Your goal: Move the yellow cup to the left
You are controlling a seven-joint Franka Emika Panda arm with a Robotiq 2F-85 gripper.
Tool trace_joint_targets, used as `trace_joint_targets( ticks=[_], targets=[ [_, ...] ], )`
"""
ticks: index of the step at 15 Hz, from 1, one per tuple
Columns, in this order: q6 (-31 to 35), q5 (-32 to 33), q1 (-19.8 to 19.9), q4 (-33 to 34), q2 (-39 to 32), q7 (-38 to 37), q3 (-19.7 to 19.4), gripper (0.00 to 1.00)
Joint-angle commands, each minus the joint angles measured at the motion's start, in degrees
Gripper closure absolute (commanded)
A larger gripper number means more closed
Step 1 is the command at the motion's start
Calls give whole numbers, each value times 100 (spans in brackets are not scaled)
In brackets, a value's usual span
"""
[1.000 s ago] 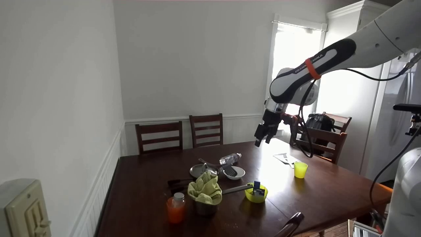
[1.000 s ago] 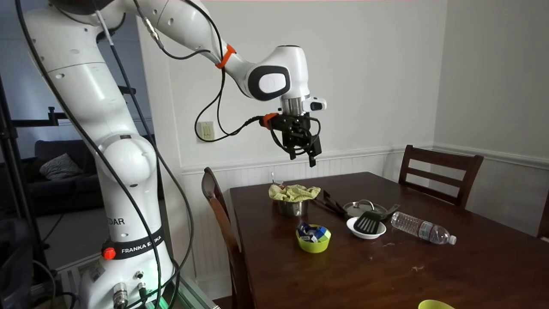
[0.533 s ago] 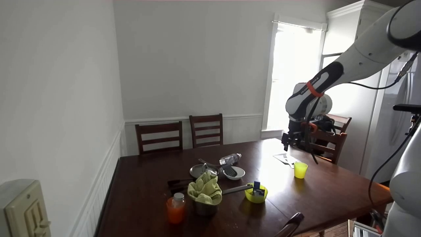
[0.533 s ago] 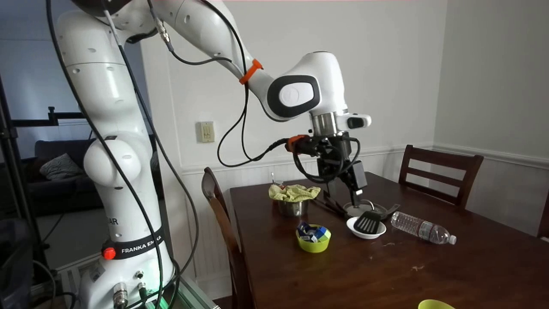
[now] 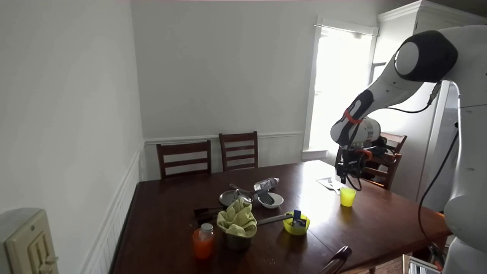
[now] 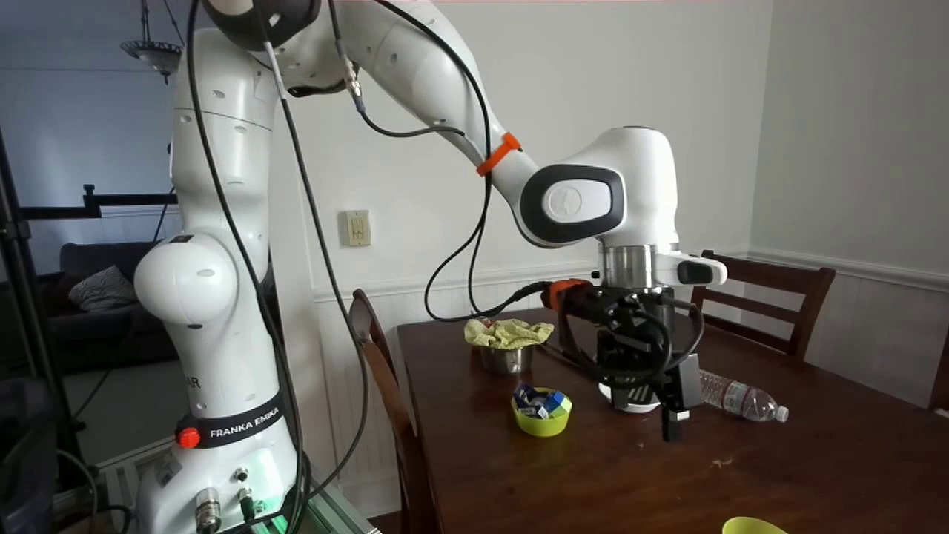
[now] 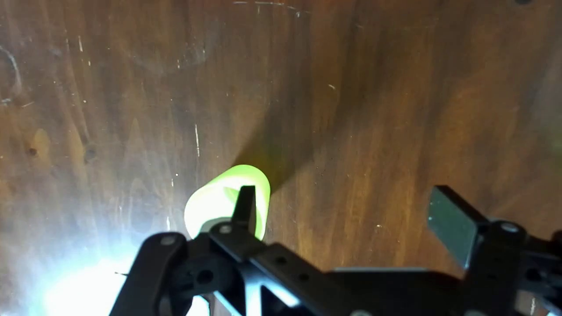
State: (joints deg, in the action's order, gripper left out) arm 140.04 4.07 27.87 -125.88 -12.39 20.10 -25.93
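The small bright yellow cup [image 5: 347, 198] stands upright on the dark table, near the white paper. In an exterior view only its rim [image 6: 750, 526] shows at the bottom edge. In the wrist view the cup [image 7: 206, 204] is at lower left, partly covered by one finger [image 7: 246, 204]. My gripper [image 7: 344, 193] is open, with bare table seen between its fingers. In both exterior views the gripper [image 5: 344, 179] hangs above the table, fingers down, and its fingertips [image 6: 672, 430] are apart from the cup.
A yellow-green bowl [image 5: 295, 230] holds blue packets. A metal pot [image 6: 508, 361] with a green cloth, an orange cup [image 5: 202, 249], a white bowl [image 5: 276, 201] with a spatula and a lying plastic bottle [image 6: 734, 397] stand farther off. White paper [image 5: 324, 182] lies behind the cup.
The arm has swung toward the yellow cup's side of the table. The gripper has come down lower over the table and nearer the cup. The cup has not moved.
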Motion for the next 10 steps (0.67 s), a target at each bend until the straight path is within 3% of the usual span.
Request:
trace_joint_targets(
  ticks=[1, 3, 5, 8, 10],
  targets=[
    [-92, -77, 84, 135, -111, -10, 93, 0],
    [-49, -2, 61, 166, -195, 25, 109, 0],
    [283, -253, 378, 203, -384, 1067, 251, 0],
    [400, -362, 1196, 436, -743, 2339, 822, 0],
    [368, -651, 1988, 708, -1017, 3147, 1489, 0]
  ],
)
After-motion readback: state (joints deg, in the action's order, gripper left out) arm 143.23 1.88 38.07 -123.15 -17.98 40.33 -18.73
